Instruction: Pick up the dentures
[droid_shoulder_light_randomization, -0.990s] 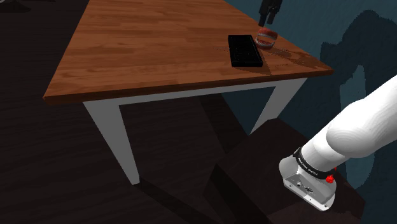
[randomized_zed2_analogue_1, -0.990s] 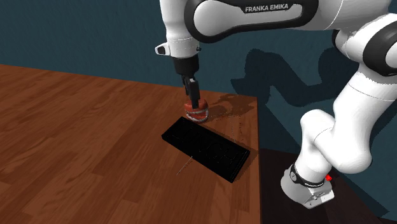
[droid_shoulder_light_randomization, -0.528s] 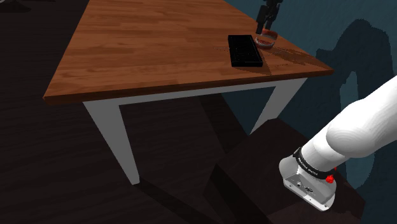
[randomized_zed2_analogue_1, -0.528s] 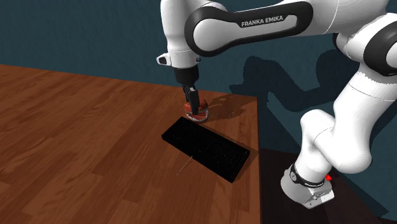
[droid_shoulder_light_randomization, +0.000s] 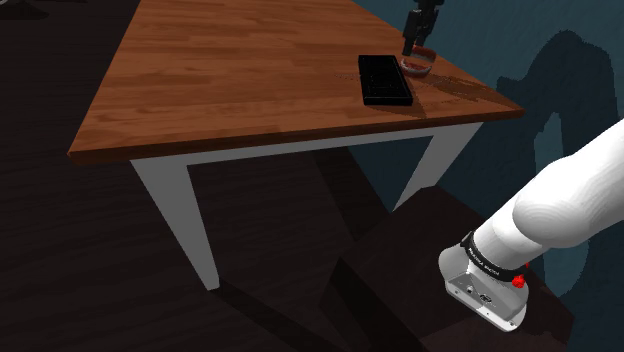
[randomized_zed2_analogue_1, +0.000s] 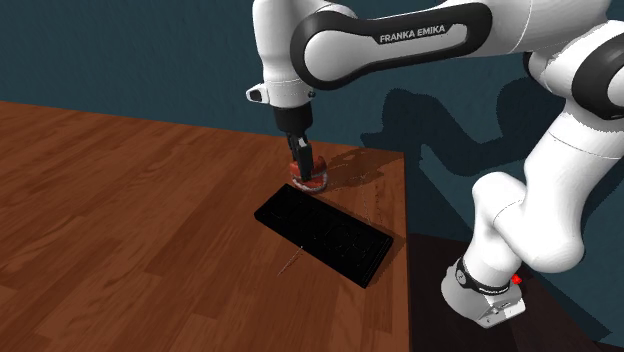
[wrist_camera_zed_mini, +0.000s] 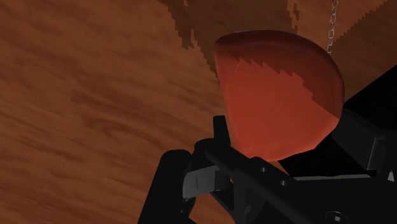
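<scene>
Standing nearest in the shoulder view: the arm's base (droid_shoulder_light_randomization: 487, 285), white with a dark collar and a small red mark, on its stand.

Item, table (droid_shoulder_light_randomization: 230, 90): brown wooden top with the grain showing, white legs and apron, dark floor beneath.

Item, black slab (droid_shoulder_light_randomization: 384, 80): flat, rectangular, lying on the top near the table corner closest to the stand. One short end points toward the stand-side edge.

Item, dentures (randomized_zed2_analogue_1: 310, 181): red, rounded, resting on the wood just beside the slab's far end. They are close to the table edge that runs along the teal wall and not far from the same corner. Contact with the slab cannot be told. In the wrist view the dentures (wrist_camera_zed_mini: 280, 102) appear as a smooth red dome right against the gripper's black parts.

Item, gripper (randomized_zed2_analogue_1: 301, 166): black, pointing straight down, its tip down at the dentures. Jaw state: cannot be told, whether clamped on the red piece or merely astride it.

Item, thin chain (wrist_camera_zed_mini: 331, 25): on the wood just past the dentures.

Farthest: teal wall (randomized_zed2_analogue_1: 150, 50), carrying the arm's shadow.
</scene>
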